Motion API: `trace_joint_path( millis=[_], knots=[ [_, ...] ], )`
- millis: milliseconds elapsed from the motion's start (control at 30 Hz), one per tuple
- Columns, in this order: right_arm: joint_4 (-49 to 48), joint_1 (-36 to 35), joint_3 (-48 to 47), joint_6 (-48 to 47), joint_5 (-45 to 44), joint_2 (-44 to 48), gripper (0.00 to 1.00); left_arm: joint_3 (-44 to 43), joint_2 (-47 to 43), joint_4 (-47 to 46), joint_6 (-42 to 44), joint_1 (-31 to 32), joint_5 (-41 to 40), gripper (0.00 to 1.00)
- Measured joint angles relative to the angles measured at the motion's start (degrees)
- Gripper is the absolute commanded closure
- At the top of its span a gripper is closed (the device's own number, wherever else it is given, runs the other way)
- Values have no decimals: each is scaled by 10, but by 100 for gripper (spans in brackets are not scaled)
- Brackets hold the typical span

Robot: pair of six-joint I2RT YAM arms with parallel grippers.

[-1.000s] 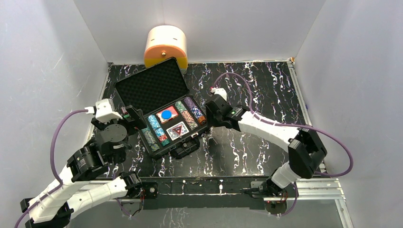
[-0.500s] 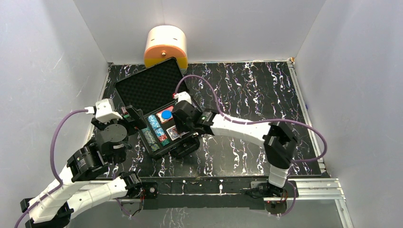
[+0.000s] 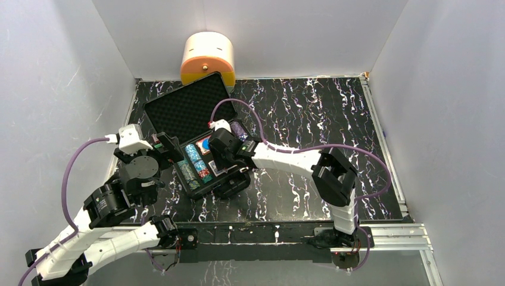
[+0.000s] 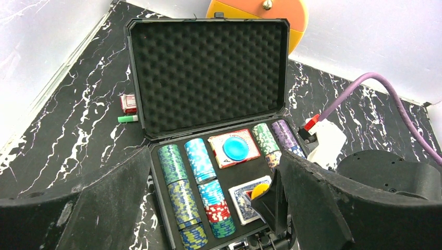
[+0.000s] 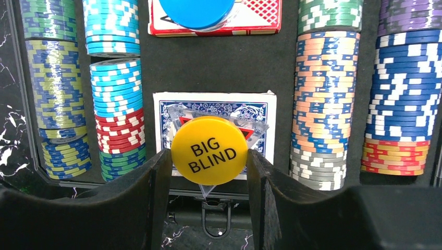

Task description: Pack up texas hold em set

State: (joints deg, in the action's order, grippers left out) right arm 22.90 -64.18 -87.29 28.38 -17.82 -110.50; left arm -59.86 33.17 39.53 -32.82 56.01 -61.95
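Yellow disc [image 5: 209, 151] marked BIG BLIND is pinched by the right end effector [image 5: 208, 160] at bottom centre of the right wrist view. It sits over the blue deck [image 5: 219, 107]; contact unclear. Red deck [image 5: 258, 13] at the top edge carries a blue disc [image 5: 197, 10]. Chip rows [image 5: 326, 99] run down both sides. Black briefcase [image 4: 208, 73] lies open on the marbled surface [image 3: 333, 107], left of centre in the top view, foam lid tilted back. Cream-and-orange container [image 3: 207, 56] is just behind the lid. Left end effector [image 4: 216, 153] is spread wide, holding nothing, just beside the case's left end.
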Motion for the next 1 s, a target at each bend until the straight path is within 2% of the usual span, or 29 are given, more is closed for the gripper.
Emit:
trace_joint_path(
  millis=[367, 633, 667, 700, 767, 833, 933, 967, 1000],
  knots=[
    [12, 0, -25, -6, 15, -14, 25, 0, -8, 13, -2, 0, -2, 3],
    [10, 0, -26, -3, 4, 3, 23, -30, 6, 24, 25, 0, -10, 1],
    [5, 0, -21, 0, -4, 14, 23, -31, 10, 21, 34, 0, -6, 2],
    [-5, 2, 22, 11, -30, 76, 24, -32, 19, 10, 49, 0, 3, 2],
    [-40, 18, 83, 33, -50, 157, 24, -31, 42, -17, 83, 0, 31, 2],
    [-62, 61, 184, 64, -63, 250, 24, -31, 119, -52, 121, 0, 80, 2],
    [-63, 94, 256, 92, -65, 278, 24, -38, 252, -85, 153, -30, 162, 2],
    [-72, 95, 295, 106, -58, 288, 24, -57, 312, -85, 159, -103, 261, 2],
    [-72, 94, 332, 117, -53, 305, 24, -88, 357, -87, 159, -177, 325, 2]
  ],
)
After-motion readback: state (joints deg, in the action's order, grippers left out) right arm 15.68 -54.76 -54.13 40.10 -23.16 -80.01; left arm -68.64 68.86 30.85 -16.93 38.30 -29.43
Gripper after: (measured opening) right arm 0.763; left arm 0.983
